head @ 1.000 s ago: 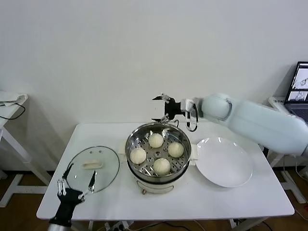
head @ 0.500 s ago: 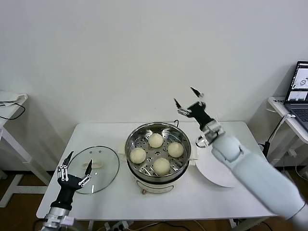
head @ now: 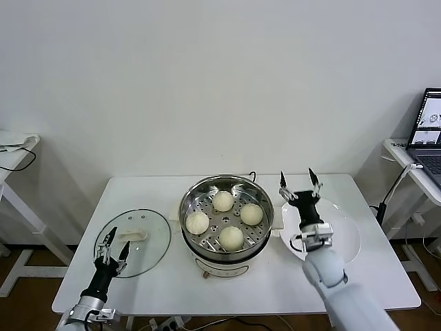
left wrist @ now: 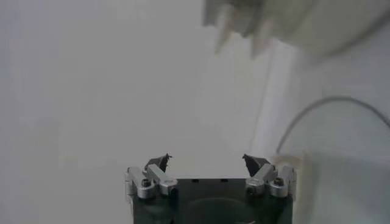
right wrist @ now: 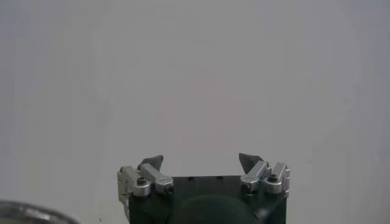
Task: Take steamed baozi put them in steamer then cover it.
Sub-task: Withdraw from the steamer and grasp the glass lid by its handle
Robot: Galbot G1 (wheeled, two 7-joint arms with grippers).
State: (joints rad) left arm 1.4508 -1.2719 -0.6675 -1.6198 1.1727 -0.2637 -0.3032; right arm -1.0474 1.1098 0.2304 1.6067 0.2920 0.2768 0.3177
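Note:
Several cream-white baozi (head: 222, 201) lie on the perforated tray inside the steel steamer (head: 189, 200) at the table's middle. The steamer is uncovered. The clear glass cover (head: 148, 252) with its cream handle (head: 132, 236) lies flat on the table to the steamer's left. My left gripper (head: 116, 241) is open and empty, fingers up, over the cover's near-left part. My right gripper (head: 297, 178) is open and empty, fingers pointing up, just right of the steamer above the plate's left edge. Both wrist views show open, empty grippers, the left (left wrist: 206, 159) and the right (right wrist: 200, 159), against the wall.
A flat white plate (head: 344, 238) lies right of the steamer, partly behind my right arm. A laptop (head: 427, 131) stands on a side table at the far right. Another side table (head: 14, 148) is at the far left.
My right arm has swung from behind the steamer round to its right and down over the plate, fingers up. My left gripper has come down a little over the cover.

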